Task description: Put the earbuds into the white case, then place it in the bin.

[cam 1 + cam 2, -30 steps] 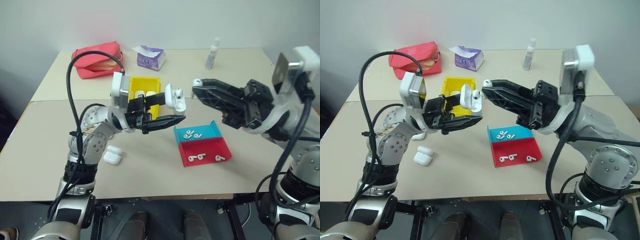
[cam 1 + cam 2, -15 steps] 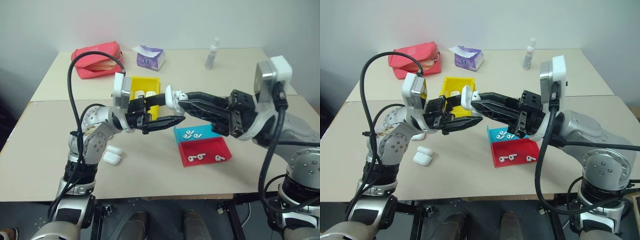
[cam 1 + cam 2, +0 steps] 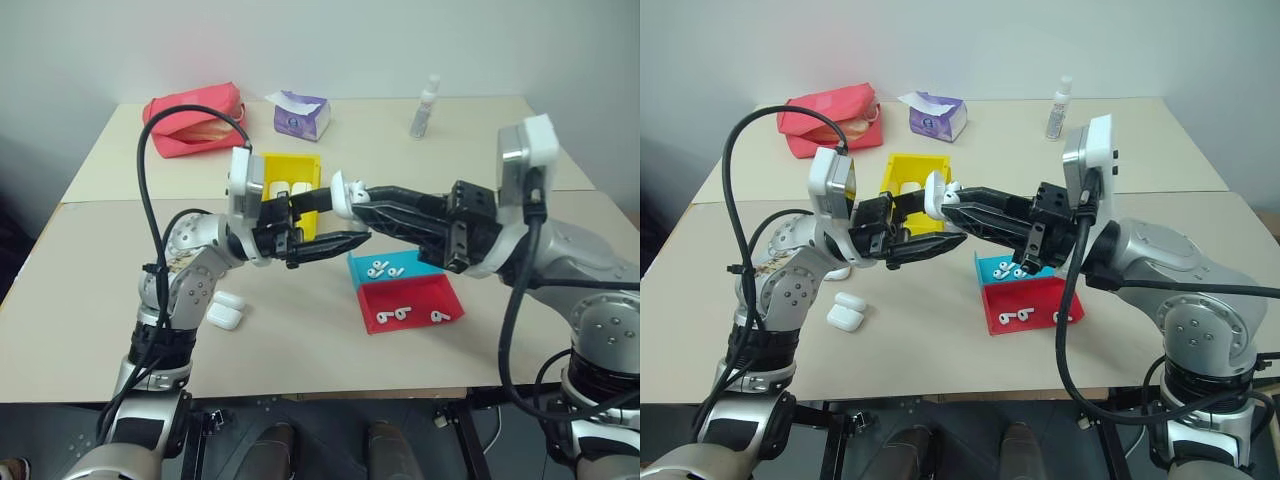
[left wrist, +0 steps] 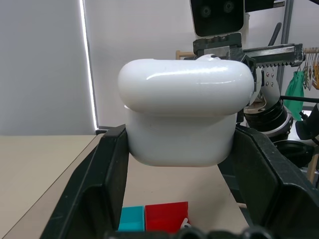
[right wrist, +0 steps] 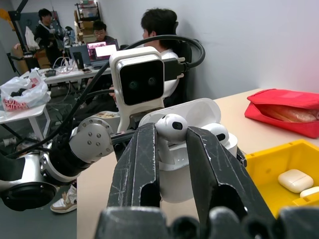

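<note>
My left gripper (image 3: 345, 218) is shut on the white case (image 3: 343, 196), held in the air with its lid flipped open. In the left wrist view the case (image 4: 184, 114) sits between the two black fingers. My right gripper (image 5: 172, 138) is shut on an earbud (image 5: 172, 127), right at the case's open top. A second earbud (image 5: 217, 130) sits in the case (image 5: 199, 149). More earbuds (image 3: 398, 315) lie in the blue-and-red tray. The yellow bin (image 3: 268, 172) stands on the table behind the case, with white cases inside.
The blue-and-red tray (image 3: 440, 292) lies below my right arm. Two spare white cases (image 3: 225, 310) lie near my left elbow. At the back stand a red pouch (image 3: 195, 118), a purple tissue pack (image 3: 300, 113) and a small bottle (image 3: 425, 105). People sit in the background (image 5: 159, 25).
My right gripper has swung left with the earbud, from a gap away to the open top of the case. The left gripper and case have stayed in place.
</note>
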{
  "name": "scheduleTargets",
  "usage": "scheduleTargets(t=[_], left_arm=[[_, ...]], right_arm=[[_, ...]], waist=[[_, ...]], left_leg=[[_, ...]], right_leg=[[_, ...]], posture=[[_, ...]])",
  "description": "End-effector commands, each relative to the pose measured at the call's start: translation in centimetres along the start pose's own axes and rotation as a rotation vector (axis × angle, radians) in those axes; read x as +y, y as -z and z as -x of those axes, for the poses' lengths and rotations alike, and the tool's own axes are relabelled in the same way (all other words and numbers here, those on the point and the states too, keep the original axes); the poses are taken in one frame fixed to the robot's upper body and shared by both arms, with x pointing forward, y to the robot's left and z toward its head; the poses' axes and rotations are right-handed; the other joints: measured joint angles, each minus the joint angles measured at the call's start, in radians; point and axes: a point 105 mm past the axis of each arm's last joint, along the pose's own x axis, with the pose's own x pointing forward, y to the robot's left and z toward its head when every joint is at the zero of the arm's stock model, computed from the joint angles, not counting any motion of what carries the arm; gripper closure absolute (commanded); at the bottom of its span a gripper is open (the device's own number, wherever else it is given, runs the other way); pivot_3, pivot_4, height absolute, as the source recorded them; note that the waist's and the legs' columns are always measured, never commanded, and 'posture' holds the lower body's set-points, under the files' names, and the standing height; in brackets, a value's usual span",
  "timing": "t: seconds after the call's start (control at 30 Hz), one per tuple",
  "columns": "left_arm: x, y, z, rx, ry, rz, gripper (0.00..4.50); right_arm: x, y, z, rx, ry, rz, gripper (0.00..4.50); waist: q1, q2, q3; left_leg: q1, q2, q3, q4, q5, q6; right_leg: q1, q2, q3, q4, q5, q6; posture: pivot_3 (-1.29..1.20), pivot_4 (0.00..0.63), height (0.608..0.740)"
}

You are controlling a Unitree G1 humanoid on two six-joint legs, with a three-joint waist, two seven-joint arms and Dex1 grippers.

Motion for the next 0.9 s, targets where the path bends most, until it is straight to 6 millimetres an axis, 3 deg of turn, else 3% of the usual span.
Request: scheduleTargets(t=[0.03, 0.27, 0.63, 0.73, 0.9], left_arm=[[-0.4, -1.5, -0.3, -0.042, 0.026, -0.066, 1.73], [-0.3, -1.5, -0.1, -0.038, 0.024, -0.067, 1.73], [0.4, -0.6, 0.3, -0.004, 0.000, -0.052, 1.73], [1.5, 0.5, 0.6, 0.049, -0.020, -0.047, 1.73], [1.9, 2.0, 0.5, 0.113, -0.013, -0.074, 1.73]], right_arm=[[0.3, 0.0, 0.1, 0.009, -0.012, 0.021, 3.55], [0.5, -0.2, 0.5, 0.017, -0.022, 0.034, 1.28], [0.6, -0.9, 1.3, -0.049, -0.024, 0.019, 1.28], [0.3, -1.5, 1.2, -0.064, -0.009, 0.021, 1.81], [-1.5, -1.7, 0.7, 0.041, 0.054, 0.080, 3.40]], waist=[[0.000, 0.000, 0.000], [0.000, 0.000, 0.000], [0.003, 0.000, 0.000], [0.005, 0.000, 0.000], [0.005, 0.000, 0.000]], left_leg=[[0.000, 0.000, 0.000, 0.000, 0.000, 0.000], [0.000, 0.000, 0.000, 0.000, 0.000, 0.000], [0.000, 0.000, 0.000, 0.000, 0.000, 0.000], [0.000, 0.000, 0.000, 0.000, 0.000, 0.000], [0.000, 0.000, 0.001, 0.000, 0.000, 0.000]], right_leg=[[0.000, 0.000, 0.000, 0.000, 0.000, 0.000], [0.000, 0.000, 0.000, 0.000, 0.000, 0.000], [0.000, 0.000, 0.000, 0.000, 0.000, 0.000], [0.000, 0.000, 0.000, 0.000, 0.000, 0.000], [0.000, 0.000, 0.000, 0.000, 0.000, 0.000]], posture=[[0.00, 0.150, 0.740], [0.00, 0.150, 0.740], [0.00, 0.150, 0.740], [0.00, 0.150, 0.740], [0.00, 0.150, 0.740]])
